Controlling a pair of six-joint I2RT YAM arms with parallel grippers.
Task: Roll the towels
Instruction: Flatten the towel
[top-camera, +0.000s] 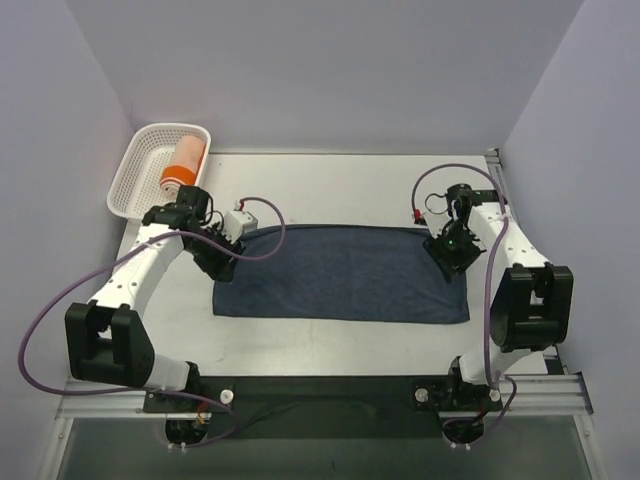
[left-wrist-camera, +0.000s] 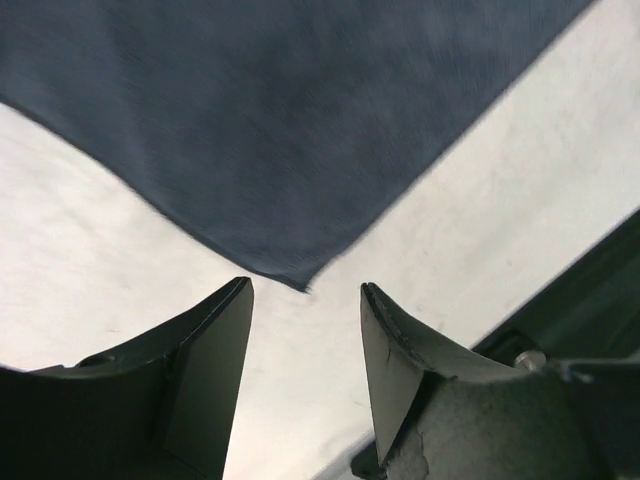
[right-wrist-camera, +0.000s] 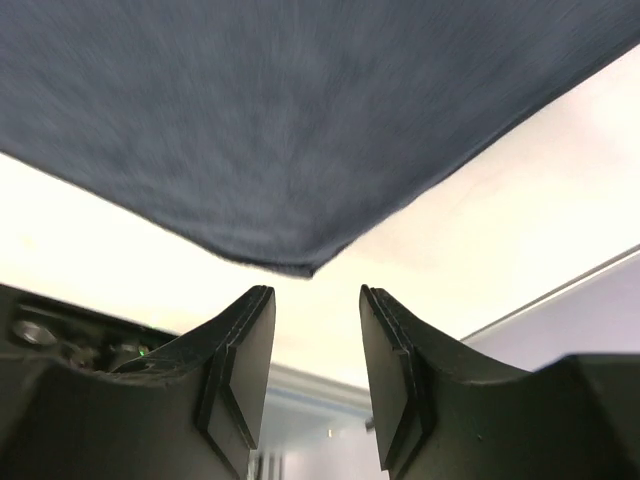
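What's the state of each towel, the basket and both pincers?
navy towel: spread flat, unrolled.
orange towel: rolled up.
basket: holds the orange towel.
left pincer: open, empty, at a navy towel corner.
right pincer: open, empty, at another corner.

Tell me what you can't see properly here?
Top view: the left gripper and right gripper hide their own fingertips and bits of the dark navy-blue cloth towel.
Wrist views: that towel is blurred, cut off by frame edges.
Top view: the rolled orange cloth towel in the white plastic lattice basket: too small for detail.
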